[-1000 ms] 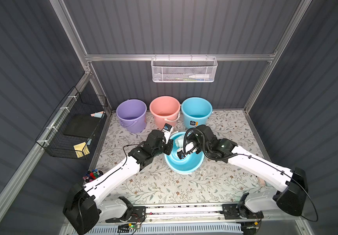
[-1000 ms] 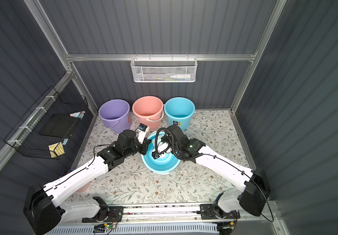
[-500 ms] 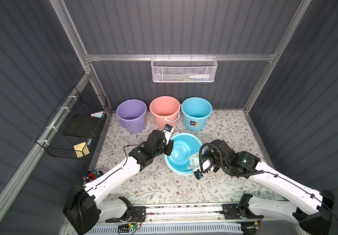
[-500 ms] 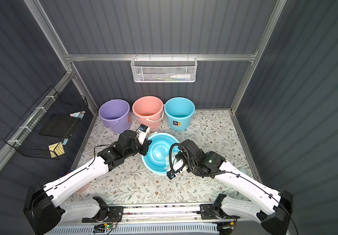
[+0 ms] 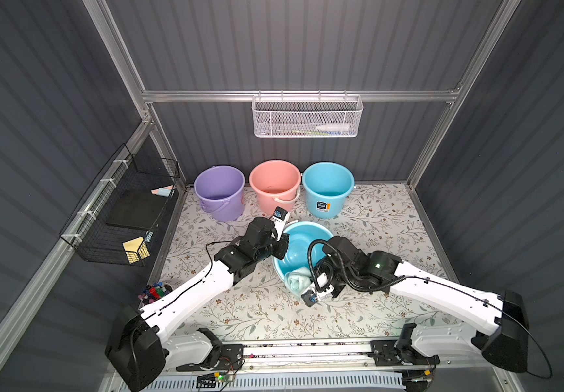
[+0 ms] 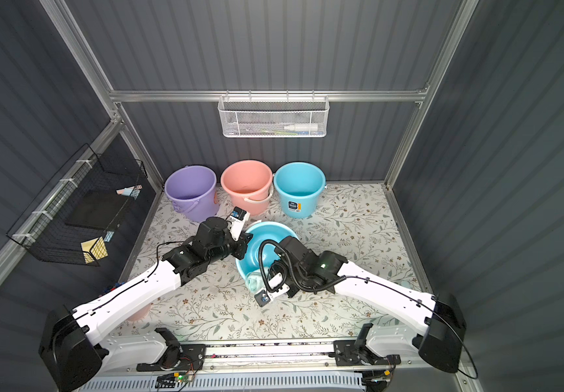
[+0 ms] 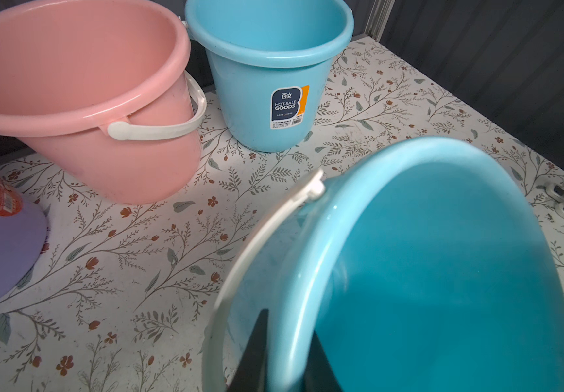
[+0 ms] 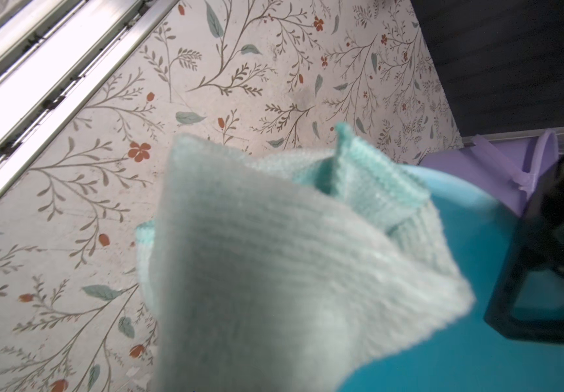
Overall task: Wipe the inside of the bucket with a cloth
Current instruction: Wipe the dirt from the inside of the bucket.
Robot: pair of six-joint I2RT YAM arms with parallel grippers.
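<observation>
A blue bucket [image 5: 299, 242] [image 6: 270, 237] lies tilted in the middle of the floral mat, its mouth facing the front. My left gripper [image 5: 282, 246] [image 6: 244, 246] [image 7: 287, 336] is shut on the bucket's left rim, one finger inside the wall and one outside, beside the white handle [image 7: 256, 244]. A pale green cloth [image 5: 296, 281] [image 6: 256, 281] [image 8: 273, 271] is bunched at the bucket's near rim. My right gripper [image 5: 306, 280] [image 6: 264, 280] is shut on the cloth. In the right wrist view the cloth hides the fingers.
Along the back wall stand a purple bucket [image 5: 219, 190], a pink bucket [image 5: 275, 183] and a labelled blue bucket [image 5: 328, 186]. A black wire basket [image 5: 120, 217] hangs on the left wall and a white mesh basket [image 5: 307, 117] on the back wall. A cup of markers [image 5: 154, 292] stands front left.
My right gripper has drawn the cloth from the far side of the bucket to its near rim, then swept it leftward along that rim. The left gripper and the bucket have stayed put.
</observation>
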